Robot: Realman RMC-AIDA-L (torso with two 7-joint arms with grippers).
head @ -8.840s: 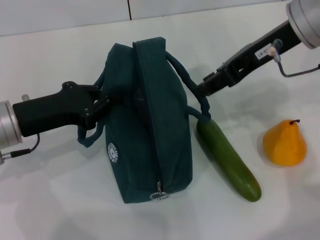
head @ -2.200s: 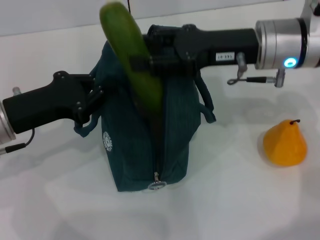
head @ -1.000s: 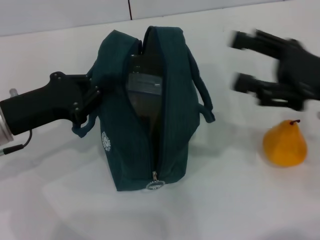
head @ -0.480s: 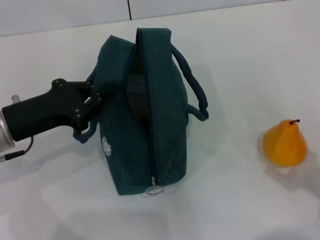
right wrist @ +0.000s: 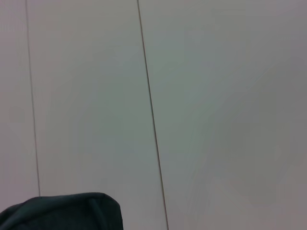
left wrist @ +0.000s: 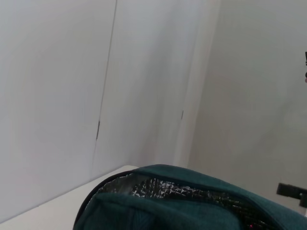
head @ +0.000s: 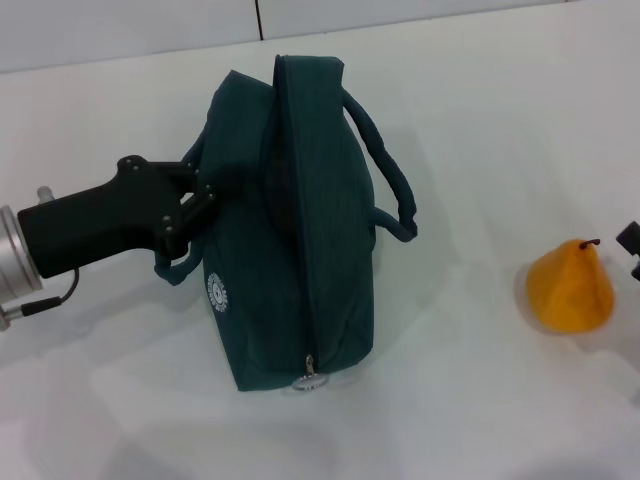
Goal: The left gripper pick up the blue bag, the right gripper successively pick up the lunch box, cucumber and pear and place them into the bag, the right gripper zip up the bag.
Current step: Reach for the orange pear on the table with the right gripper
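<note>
The blue bag [head: 300,250] stands upright in the middle of the white table, its top zipper slit narrowly open and the ring pull [head: 308,381] at the near end. My left gripper [head: 198,196] is shut on the bag's left side, holding it from the left. The left wrist view looks over the bag's rim [left wrist: 163,175] onto its silver lining. The orange-yellow pear [head: 570,288] sits alone on the table to the right. Only a black tip of my right gripper [head: 631,240] shows at the right edge, just beside the pear. The lunch box and cucumber are hidden.
The bag's right handle [head: 385,190] loops out towards the pear. A white wall with vertical seams [right wrist: 151,115] stands behind the table. A corner of the bag [right wrist: 62,213] shows in the right wrist view.
The right gripper lowered the cucumber into the bag, let go and drew away to the right; its tip now shows beside the pear. The bag's opening has narrowed and my left gripper barely moved.
</note>
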